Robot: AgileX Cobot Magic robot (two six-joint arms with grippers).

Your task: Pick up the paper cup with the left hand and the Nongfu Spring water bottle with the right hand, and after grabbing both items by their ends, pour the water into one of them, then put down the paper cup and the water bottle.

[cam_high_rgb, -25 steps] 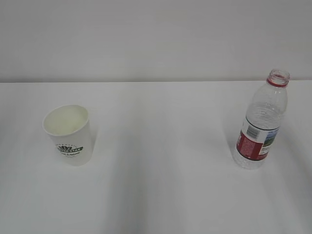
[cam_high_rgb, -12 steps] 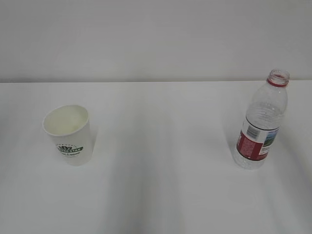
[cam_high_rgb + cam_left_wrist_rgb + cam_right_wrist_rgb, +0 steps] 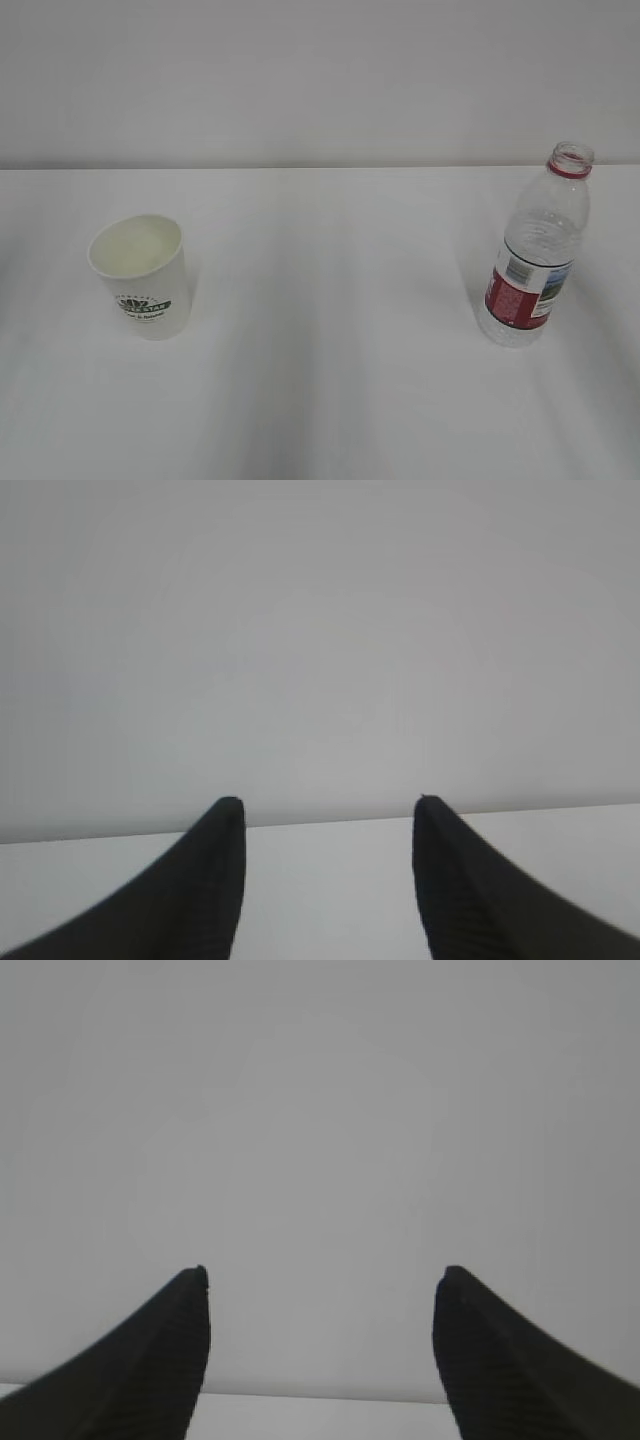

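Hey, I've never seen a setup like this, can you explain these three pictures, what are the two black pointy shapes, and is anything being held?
This is a robot with two arms, and each arm carries a small camera at its wrist. The picture with the objects is taken from in front, looking down at a slant on a white table. On it stand a paper cup on the left, upright, and a clear water bottle on the right, upright with no cap on.

The other two pictures come from the wrist cameras. The black pointy shapes are fingers. One picture shows the left hand, the other the right hand. Both hands are open with nothing between the fingers, facing a plain wall above the table edge. Neither arm appears in the front picture, so nothing is held.
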